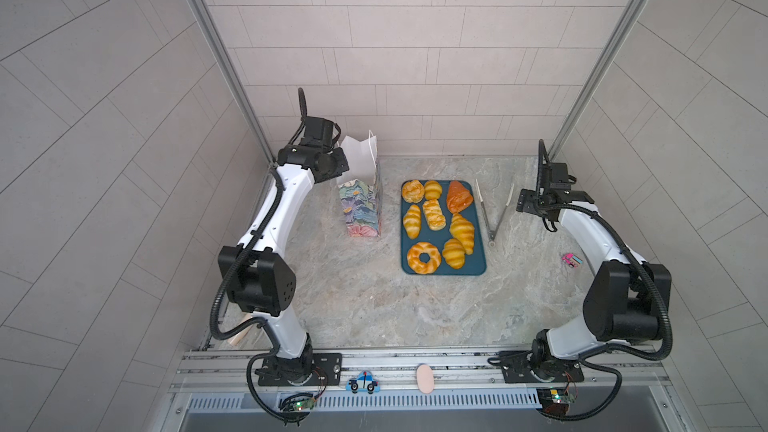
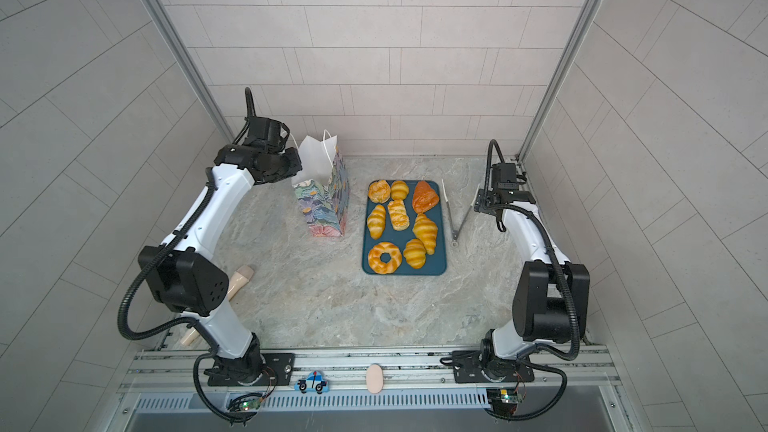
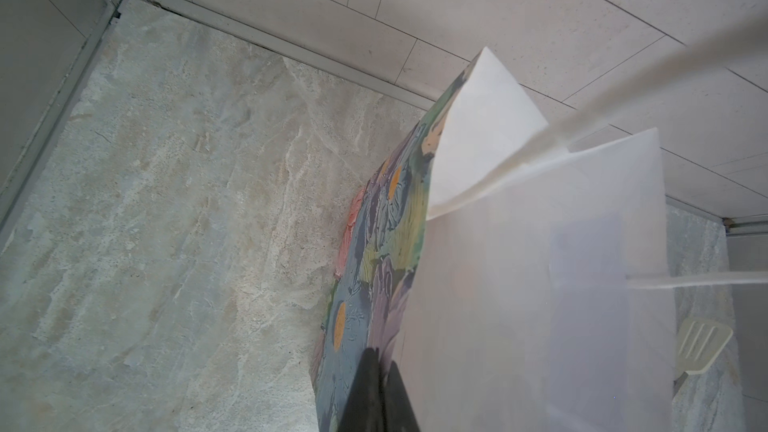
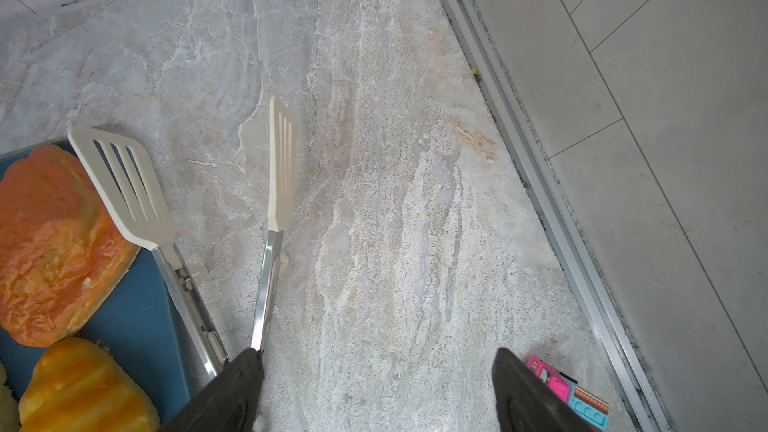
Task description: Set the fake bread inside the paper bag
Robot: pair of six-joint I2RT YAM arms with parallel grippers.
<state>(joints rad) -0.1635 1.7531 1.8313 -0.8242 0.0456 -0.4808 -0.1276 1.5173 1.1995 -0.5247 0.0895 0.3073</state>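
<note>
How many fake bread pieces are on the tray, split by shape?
Croissants: 4
Round roll: 1
Oblong plaited pastry: 1
Ring: 1
Orange-brown triangular piece: 1
Total: 8, all on the blue tray

Pale grey tiled walls [image 1: 415, 56] surround me; my bench [image 1: 374, 305] is veined marble, evenly lit from above.
</note>
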